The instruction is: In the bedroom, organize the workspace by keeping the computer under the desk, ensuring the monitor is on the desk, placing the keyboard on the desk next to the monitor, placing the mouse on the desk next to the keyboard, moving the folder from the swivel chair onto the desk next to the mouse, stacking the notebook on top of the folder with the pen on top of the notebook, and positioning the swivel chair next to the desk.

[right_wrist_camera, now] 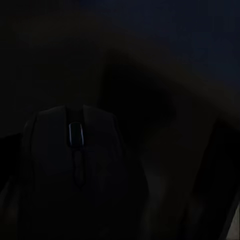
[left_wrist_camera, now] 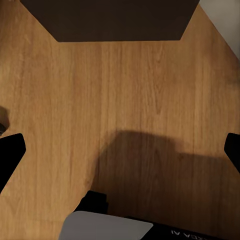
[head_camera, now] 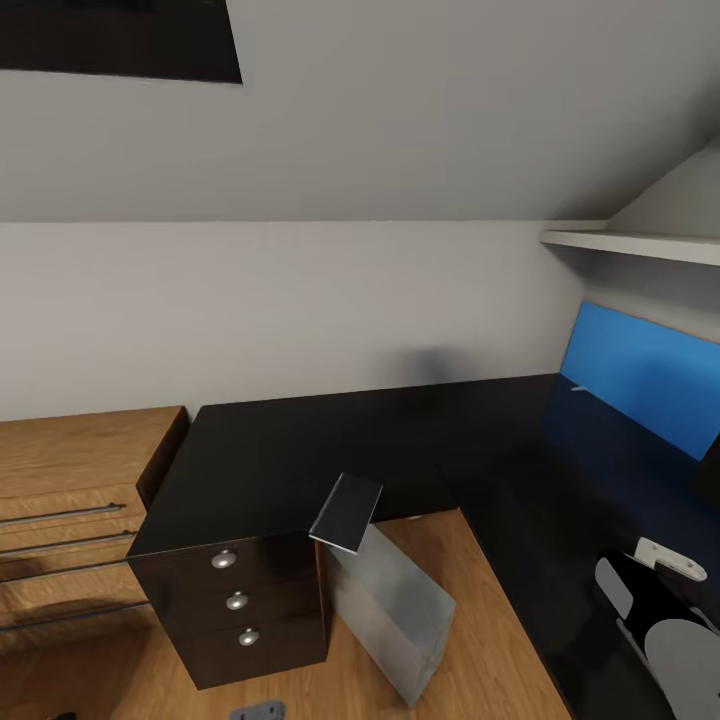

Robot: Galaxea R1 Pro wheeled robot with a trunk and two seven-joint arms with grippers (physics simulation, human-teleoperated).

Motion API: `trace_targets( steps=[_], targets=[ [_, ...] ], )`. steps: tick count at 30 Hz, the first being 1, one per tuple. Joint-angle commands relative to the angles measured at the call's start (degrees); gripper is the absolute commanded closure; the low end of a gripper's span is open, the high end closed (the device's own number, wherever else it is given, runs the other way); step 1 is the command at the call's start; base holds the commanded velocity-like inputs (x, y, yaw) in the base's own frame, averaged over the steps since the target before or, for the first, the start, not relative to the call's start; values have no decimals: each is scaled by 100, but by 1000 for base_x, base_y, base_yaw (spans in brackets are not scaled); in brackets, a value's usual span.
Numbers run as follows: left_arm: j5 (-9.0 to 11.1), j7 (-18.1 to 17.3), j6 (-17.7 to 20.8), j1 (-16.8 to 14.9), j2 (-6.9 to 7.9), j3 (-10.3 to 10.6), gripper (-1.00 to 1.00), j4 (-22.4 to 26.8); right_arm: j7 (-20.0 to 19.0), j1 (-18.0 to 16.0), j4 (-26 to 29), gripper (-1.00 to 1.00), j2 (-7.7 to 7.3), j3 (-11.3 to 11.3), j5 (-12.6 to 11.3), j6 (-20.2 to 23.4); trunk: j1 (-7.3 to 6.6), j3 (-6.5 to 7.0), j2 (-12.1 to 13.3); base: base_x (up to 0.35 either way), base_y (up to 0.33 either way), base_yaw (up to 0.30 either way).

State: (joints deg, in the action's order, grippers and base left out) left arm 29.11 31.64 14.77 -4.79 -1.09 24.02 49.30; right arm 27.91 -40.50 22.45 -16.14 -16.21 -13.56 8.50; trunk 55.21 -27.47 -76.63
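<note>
Mouse (right_wrist_camera: 75, 155) sits right under our right hand, on the dark worktop (head_camera: 300, 450); the picture there is too dark to tell if that hand is open or closed. Our left hand (left_wrist_camera: 120, 150) hangs over the wood floor (left_wrist_camera: 125, 90) with its two fingers spread wide, holding nothing. Beside the worktop's drawer cabinet (head_camera: 240, 600), the grey computer (head_camera: 390, 615) leans tilted on the floor. At the back of the worktop stands a bright blue panel (head_camera: 640, 385).
</note>
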Motion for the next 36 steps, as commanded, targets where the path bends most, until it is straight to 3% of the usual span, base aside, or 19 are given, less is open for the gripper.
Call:
trace_targets(
  steps=[1,11,17,24,28,29,31,32,33,36],
  targets=[
    [35,44,18,-4,4,19,-100,9,21,-1,13,-100,1,4,-33,29,0,-6,-4,0,0,0],
    [25,44,17,-4,4,21,-100,7,-5,-1,146,-100,12,8,-31,19,0,-6,-4,0,0,0],
    [17,44,17,-4,4,24,-100,1,-5,13,676,-100,46,-4,-46,-36,0,-6,-4,0,0,0],
    [16,44,17,-4,4,24,-100,-3,-3,19,892,-100,224,-3,-42,-43,0,-6,-4,0,0,0],
    [11,44,17,-4,4,24,-100,-6,6,75,1438,-100,530,2,31,-40,0,-6,-4,0,0,0],
    [13,44,17,-4,4,22,-100,-9,11,151,1662,-100,677,3,126,-41,0,-6,-4,0,0,28],
    [29,44,15,-4,11,-13,-100,-19,27,473,2109,-100,1102,4,586,-41,0,-6,-4,0,0,153],
    [40,44,10,-4,16,-34,-100,-22,33,609,2257,-100,1358,4,930,-41,0,-6,-4,0,0,224],
    [40,44,-370,-4,15,-28,-100,-181,32,742,2357,-100,1971,0,1584,-41,0,-6,-4,-40,0,265],
    [27,44,-510,-4,8,-16,-100,-386,26,754,2212,-100,2102,18,1666,-41,0,-6,-4,-88,0,267]
  ],
)
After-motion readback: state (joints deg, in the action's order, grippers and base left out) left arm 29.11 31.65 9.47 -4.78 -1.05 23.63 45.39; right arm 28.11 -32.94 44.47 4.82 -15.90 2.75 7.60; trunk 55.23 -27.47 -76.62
